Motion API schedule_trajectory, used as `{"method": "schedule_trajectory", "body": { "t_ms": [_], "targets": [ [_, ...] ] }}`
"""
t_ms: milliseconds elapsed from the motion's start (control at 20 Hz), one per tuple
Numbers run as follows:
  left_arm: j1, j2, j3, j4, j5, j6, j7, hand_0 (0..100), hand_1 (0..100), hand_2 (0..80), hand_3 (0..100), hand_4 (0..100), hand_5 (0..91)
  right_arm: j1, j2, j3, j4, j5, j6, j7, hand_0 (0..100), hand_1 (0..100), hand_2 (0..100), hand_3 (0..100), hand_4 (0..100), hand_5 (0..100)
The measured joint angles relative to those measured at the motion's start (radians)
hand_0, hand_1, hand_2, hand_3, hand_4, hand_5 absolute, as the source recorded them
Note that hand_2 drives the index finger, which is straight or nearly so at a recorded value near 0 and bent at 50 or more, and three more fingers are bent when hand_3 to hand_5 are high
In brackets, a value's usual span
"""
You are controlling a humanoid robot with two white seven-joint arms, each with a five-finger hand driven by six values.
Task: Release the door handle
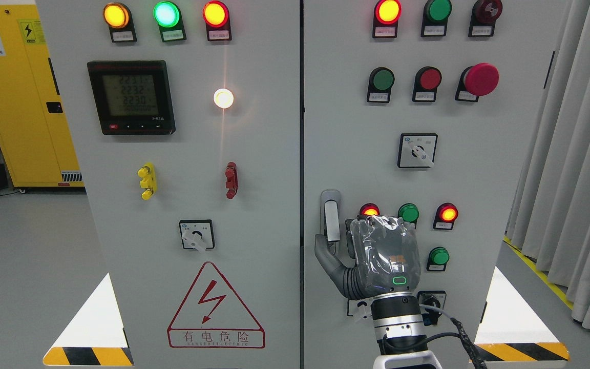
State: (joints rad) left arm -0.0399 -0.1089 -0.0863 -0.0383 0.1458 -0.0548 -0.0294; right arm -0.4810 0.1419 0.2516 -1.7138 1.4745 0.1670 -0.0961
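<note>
Right hand [377, 256] is rising from the bottom edge right of the middle, its back facing the camera; the thumb is hooking beside the lower end of the door handle [331, 218], the other fingers hidden, so whether they are clamping it cannot be told. The handle is standing upright at the left edge of the cabinet's right door [479, 195], where a pull would swing it. On the left door, the warning triangle [215, 307] is reading 有电危险, and the meter [131, 97] is showing roughly 223. The left hand is not showing.
</note>
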Motion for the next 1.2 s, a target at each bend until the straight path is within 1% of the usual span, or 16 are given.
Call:
{"method": "schedule_trajectory", "body": {
  "t_ms": [250, 551, 802, 952, 1202],
  "targets": [
    [0.000, 0.000, 0.000, 0.000, 0.000, -0.002, 0.000, 12, 56, 0.0, 0, 0, 0.0, -0.001, 0.000, 0.000, 0.002, 0.000, 0.011, 0.001, 42, 34, 100, 100, 100, 100],
    [0.000, 0.000, 0.000, 0.000, 0.000, 0.002, 0.000, 12, 56, 0.0, 0, 0, 0.0, -0.002, 0.001, -0.001, 0.004, 0.000, 0.013, 0.004, 43, 34, 100, 100, 100, 100],
    [0.000, 0.000, 0.000, 0.000, 0.000, 0.003, 0.000, 12, 56, 0.0, 0, 0, 0.0, -0.002, 0.001, -0.001, 0.004, 0.000, 0.014, 0.000, 52, 33, 100, 100, 100, 100],
    [0.000, 0.000, 0.000, 0.000, 0.000, 0.004, 0.000, 12, 56, 0.0, 0, 0, 0.0, -0.002, 0.001, -0.001, 0.004, 0.000, 0.014, 0.000, 55, 34, 100, 100, 100, 100],
    [0.000, 0.000, 0.000, 0.000, 0.000, 0.004, 0.000, 12, 56, 0.0, 0, 0, 0.0, 0.001, 0.001, -0.001, 0.004, 0.000, 0.025, -0.003, 56, 35, 100, 100, 100, 100]
  ]
}}
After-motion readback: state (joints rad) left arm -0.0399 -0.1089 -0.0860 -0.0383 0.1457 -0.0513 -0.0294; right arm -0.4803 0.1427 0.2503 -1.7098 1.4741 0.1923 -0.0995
